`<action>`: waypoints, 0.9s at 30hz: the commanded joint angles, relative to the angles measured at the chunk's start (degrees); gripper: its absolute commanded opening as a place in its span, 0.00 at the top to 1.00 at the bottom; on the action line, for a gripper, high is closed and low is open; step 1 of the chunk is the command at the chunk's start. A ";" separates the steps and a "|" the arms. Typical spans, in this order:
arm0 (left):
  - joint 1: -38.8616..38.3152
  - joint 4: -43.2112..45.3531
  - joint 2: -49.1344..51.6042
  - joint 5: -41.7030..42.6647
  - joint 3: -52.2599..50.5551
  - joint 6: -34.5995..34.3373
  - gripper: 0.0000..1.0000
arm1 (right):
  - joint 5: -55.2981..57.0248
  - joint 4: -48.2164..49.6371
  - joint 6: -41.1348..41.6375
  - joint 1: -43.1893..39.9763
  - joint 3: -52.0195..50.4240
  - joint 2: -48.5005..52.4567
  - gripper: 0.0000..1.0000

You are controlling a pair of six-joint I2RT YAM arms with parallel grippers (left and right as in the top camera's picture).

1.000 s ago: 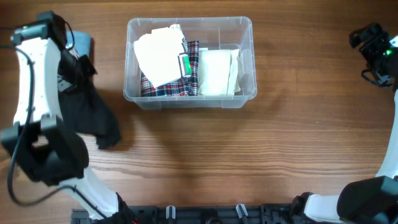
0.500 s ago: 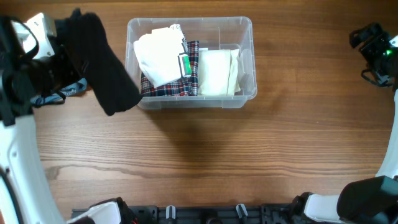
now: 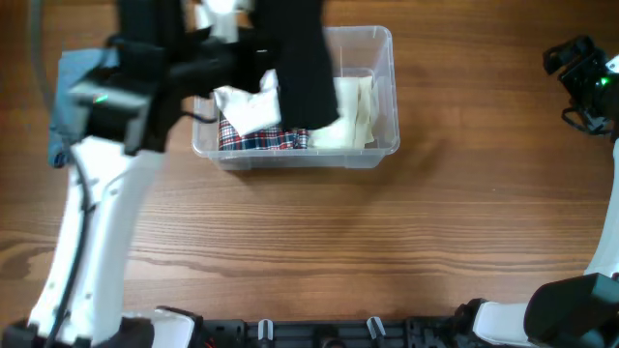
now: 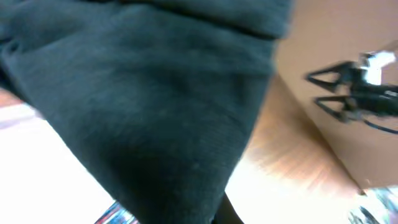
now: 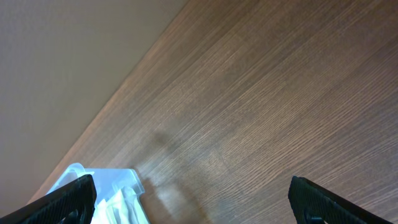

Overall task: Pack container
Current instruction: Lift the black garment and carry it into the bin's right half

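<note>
The clear plastic container (image 3: 384, 92) stands at the table's back centre, with a white folded cloth (image 3: 244, 108), a plaid cloth (image 3: 259, 139) and a cream cloth (image 3: 354, 111) inside. My left gripper (image 3: 253, 21) is above the container's back rim, shut on a black garment (image 3: 302, 68) that hangs down over the bin's middle. In the left wrist view the black garment (image 4: 143, 106) covers about half the frame and hides the fingers. My right gripper (image 5: 194, 205) is open and empty, high at the far right (image 3: 583, 70). The container's corner shows in the right wrist view (image 5: 112, 180).
A blue cloth (image 3: 70, 101) lies on the table left of the container, partly under my left arm (image 3: 106, 193). Bare wood table (image 3: 387, 242) lies in front of the bin.
My left arm lifted the black garment off the table at the left and swung it right, from beside the container to over its middle. The right arm has not moved.
</note>
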 commanded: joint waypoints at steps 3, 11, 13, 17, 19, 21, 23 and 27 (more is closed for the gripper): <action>-7.52 11.82 8.22 17.07 1.18 1.18 0.96 | 0.35 0.09 0.39 0.07 -0.11 0.70 0.00; -8.48 25.99 20.09 36.68 1.18 0.83 0.96 | 0.35 0.11 0.39 0.07 -0.11 0.70 0.00; -8.48 26.73 21.46 36.65 1.18 0.72 0.96 | 0.35 0.11 0.42 0.07 -0.11 0.70 0.00; -8.50 27.78 22.32 36.61 1.18 0.70 0.96 | 0.35 0.11 0.42 0.07 -0.11 0.70 0.00; -8.61 28.61 22.32 36.57 1.18 0.70 0.96 | 0.37 0.09 0.39 0.07 -0.11 0.70 0.00; -8.59 28.41 22.32 36.57 1.18 0.72 0.96 | 0.37 0.11 0.39 0.07 -0.11 0.70 0.00; -8.55 28.11 22.80 35.89 1.18 0.72 0.96 | 0.35 0.11 0.39 0.07 -0.11 0.70 0.00; -8.55 28.11 25.18 35.93 1.18 0.70 0.96 | 0.35 0.11 0.39 0.07 -0.11 0.70 0.00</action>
